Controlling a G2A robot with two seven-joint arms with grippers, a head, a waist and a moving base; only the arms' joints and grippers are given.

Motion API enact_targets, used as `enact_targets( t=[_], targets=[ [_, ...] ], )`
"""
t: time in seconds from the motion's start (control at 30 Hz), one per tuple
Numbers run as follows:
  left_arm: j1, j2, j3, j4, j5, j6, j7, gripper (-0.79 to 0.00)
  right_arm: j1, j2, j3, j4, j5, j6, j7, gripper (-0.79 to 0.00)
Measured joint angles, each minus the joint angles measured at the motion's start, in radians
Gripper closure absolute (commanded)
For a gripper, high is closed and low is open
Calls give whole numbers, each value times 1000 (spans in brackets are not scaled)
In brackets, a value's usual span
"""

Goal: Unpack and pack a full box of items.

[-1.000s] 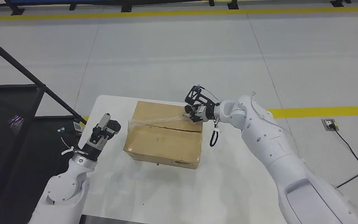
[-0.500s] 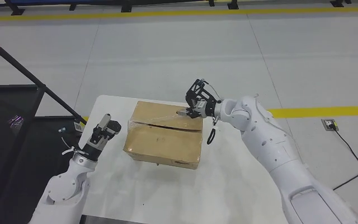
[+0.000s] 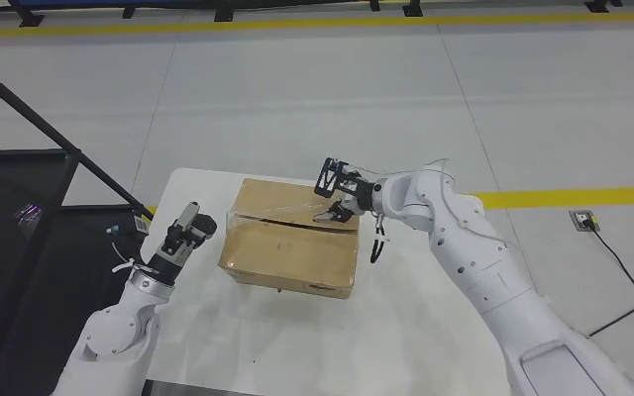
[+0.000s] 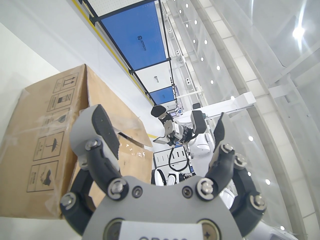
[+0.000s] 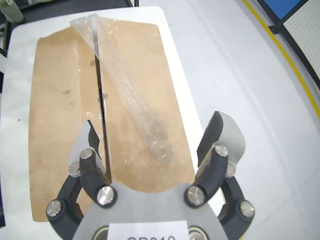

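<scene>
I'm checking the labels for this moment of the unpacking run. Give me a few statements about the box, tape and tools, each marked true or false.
1. The box has its top flaps folded down. True.
2. The right tool is shut on the tape. False: it is open over the box, and the tape lies across the box top.
3. The left tool is open beside the box. True.
4. The box stands on the floor. False: it stands on the white table.

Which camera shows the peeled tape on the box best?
Right wrist view: the tape lies loose, full length, across the box. The top view gives a faint streak; the left wrist view, wrinkled bits.
</scene>
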Motion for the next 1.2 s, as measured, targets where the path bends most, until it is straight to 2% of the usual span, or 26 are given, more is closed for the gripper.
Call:
enact_targets(
  t=[0.13,0.17,0.2,0.27,0.43,0.73,0.9,1.0,1.13,1.2],
  targets=[
    [-2,-2,5,0,1,0,-1,-785,-26,17,20,-95,-24,-2,109,-520],
    [-3,-2,6,1,1,-1,-1,-785,-30,17,18,-112,-21,5,138,-517],
    [-3,-2,7,2,1,-2,-2,-785,-33,16,13,-126,-16,19,178,-462],
    [-3,-3,9,5,-1,-6,-2,-785,-31,12,2,-139,-9,37,230,-413],
    [3,-4,6,12,-5,-14,-1,-785,-22,-4,-39,-137,-18,94,292,-403],
    [13,-3,-9,8,-11,-14,-6,-785,0,-32,-97,-112,-56,181,325,-388],
    [13,-4,-16,11,-19,-19,-9,-785,8,-45,-119,-97,-61,196,335,-372],
    [16,-3,-22,15,-26,-22,-10,-785,13,-53,-128,-88,-63,203,338,-351],
    [14,-3,-33,32,-22,-1,13,-785,20,-62,-137,-74,-66,212,339,-259],
    [9,-4,-33,45,-5,16,29,-785,23,-65,-139,-68,-68,216,338,-249]
  ],
)
